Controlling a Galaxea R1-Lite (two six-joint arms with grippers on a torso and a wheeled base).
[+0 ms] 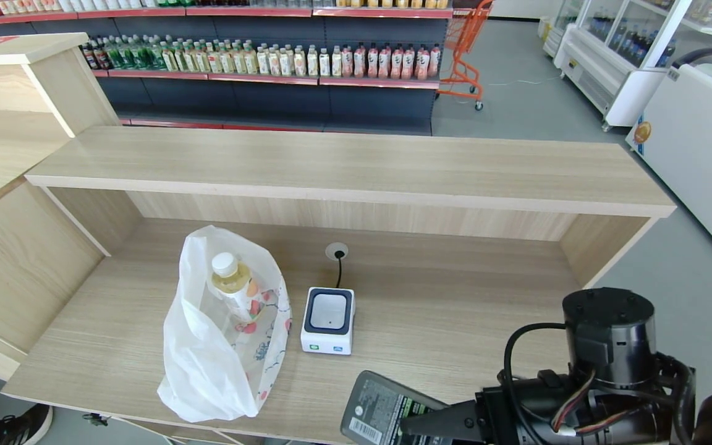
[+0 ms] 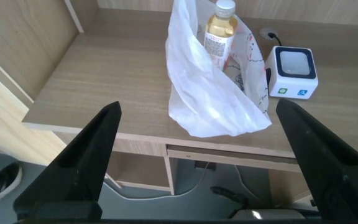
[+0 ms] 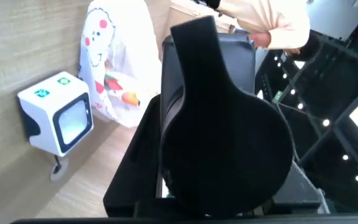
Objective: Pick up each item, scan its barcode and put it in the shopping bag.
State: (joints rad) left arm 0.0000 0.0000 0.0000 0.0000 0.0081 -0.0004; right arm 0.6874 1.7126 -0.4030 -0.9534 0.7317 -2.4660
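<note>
A white plastic shopping bag stands open on the left of the wooden counter, with a white-capped drink bottle upright inside it. Just right of the bag sits the white barcode scanner, its window facing up. My right gripper is shut on a dark grey packet at the counter's front edge, barcode label upward, in front of the scanner. The left gripper hangs open with nothing in it, off the counter's front edge near the bag, bottle and scanner.
A raised wooden ledge runs along the back of the counter, with side walls at both ends. A cable grommet sits behind the scanner. Beyond are drink shelves, an orange cart and white freezers.
</note>
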